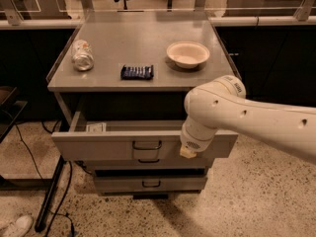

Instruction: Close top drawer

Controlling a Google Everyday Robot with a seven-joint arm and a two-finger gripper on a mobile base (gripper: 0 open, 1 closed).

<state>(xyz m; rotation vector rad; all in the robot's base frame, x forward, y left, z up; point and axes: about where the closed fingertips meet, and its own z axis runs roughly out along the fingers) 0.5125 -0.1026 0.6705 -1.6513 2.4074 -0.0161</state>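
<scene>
The top drawer (pixel 98 145) stands pulled out in the lower middle of the frame, its tall grey front well forward of the cabinet (pixel 64 107). The small dark handle (pixel 146 145) sits at its centre. A white packet (pixel 96 127) lies inside near the front left corner.

The white arm (pixel 256 122) comes in from the right edge, and its wrist bends down in front of the drawer. The claw (pixel 187 151) sits low against the front panel, just right of the handle. The bulky wrist hides most of it, so I cannot tell whether it is released or clenched.

On the surface (pixel 148 38) above are a can (pixel 82 55) lying on its side at the left, a dark blue packet (pixel 137 72) in the middle and a pale bowl (pixel 187 53) at the right.

The main risk, as I judge it, lies in where the push lands. Contact right of centre could skew the drawer on its runners so that it binds before it is fully home. A hard shove might jolt the cabinet and set the can rolling toward an edge. The claw might also slide off the smooth panel, down toward the lower drawer (pixel 148 183), which juts out a little. A slow, square push should avoid all three.
</scene>
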